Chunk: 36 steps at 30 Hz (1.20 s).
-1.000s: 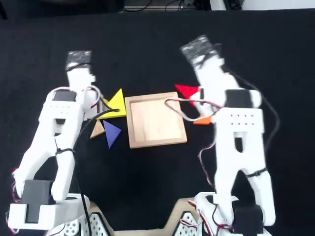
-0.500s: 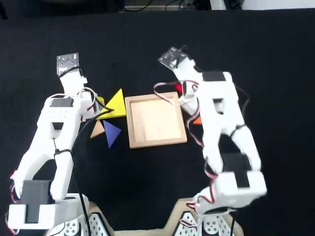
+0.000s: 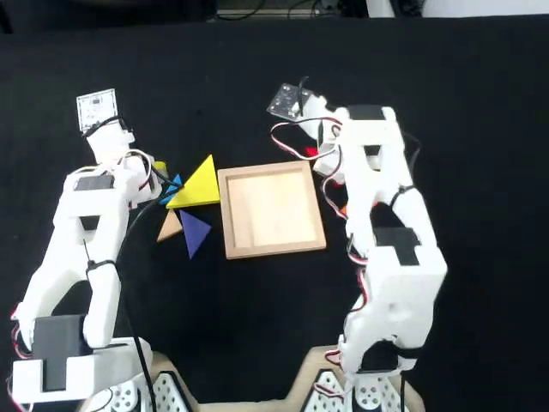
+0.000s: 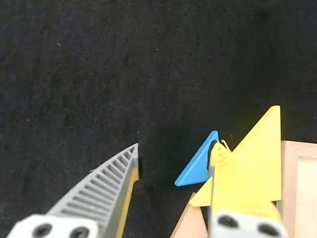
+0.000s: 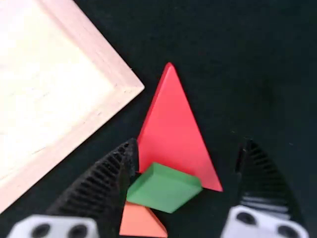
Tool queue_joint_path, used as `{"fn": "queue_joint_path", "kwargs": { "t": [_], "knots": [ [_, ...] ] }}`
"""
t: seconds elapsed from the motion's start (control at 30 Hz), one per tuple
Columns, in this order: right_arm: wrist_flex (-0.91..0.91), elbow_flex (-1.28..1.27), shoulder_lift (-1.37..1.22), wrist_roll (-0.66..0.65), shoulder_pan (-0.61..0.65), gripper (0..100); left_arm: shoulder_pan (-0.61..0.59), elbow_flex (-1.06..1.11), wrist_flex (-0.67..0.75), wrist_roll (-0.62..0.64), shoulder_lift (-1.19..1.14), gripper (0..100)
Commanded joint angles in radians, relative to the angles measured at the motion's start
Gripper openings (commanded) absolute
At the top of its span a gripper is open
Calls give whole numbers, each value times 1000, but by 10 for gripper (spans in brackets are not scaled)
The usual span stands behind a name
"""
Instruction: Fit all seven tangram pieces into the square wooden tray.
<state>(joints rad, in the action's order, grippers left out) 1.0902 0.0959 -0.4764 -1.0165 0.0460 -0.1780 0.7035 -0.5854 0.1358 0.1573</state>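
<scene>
We see black cloth (image 3: 257, 77) over the table, cables (image 3: 257, 10) at its far edge, left gripper (image 4: 174, 148) spread above blue triangle (image 4: 200, 161) and yellow triangle (image 3: 199, 184), square wooden tray (image 3: 230, 215) centre, right gripper (image 5: 188, 144) spread over red triangle (image 5: 173, 124), green piece (image 5: 163, 187), orange piece (image 5: 141, 222) just beside the tray.

Left hand (image 4: 176, 148) and right hand (image 5: 188, 146) both hover, spread wide.

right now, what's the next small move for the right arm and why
Probably lower and close on the green piece. The right fingers stand open with it between them, near one finger. It lies partly on top of the red triangle, so it likely has to come off first, and the tray close by has nothing in it.
</scene>
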Motion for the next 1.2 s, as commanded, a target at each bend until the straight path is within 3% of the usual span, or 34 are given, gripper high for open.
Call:
{"fn": "queue_joint_path", "kwargs": {
  "t": [0.0, 0.13, 0.27, 0.67, 0.9, 1.17],
  "knots": [
    [-3, 54, -13, -12, -6, 292, -10, 16, 69, 8, 31, 234],
    [14, 54, -18, -14, -20, 249, -7, 30, 97, 8, 31, 234],
    [95, 62, -16, -95, -37, 249, -7, 30, 97, 8, 31, 234],
    [-3, 62, -16, -184, -78, 250, -12, 30, 92, 5, 31, 234],
    [72, 64, -22, -354, -57, 379, -12, 28, 98, 2, 31, 234],
    [6, 59, -31, -387, -44, 291, -10, 22, 100, 0, 31, 234]
  ]
}}
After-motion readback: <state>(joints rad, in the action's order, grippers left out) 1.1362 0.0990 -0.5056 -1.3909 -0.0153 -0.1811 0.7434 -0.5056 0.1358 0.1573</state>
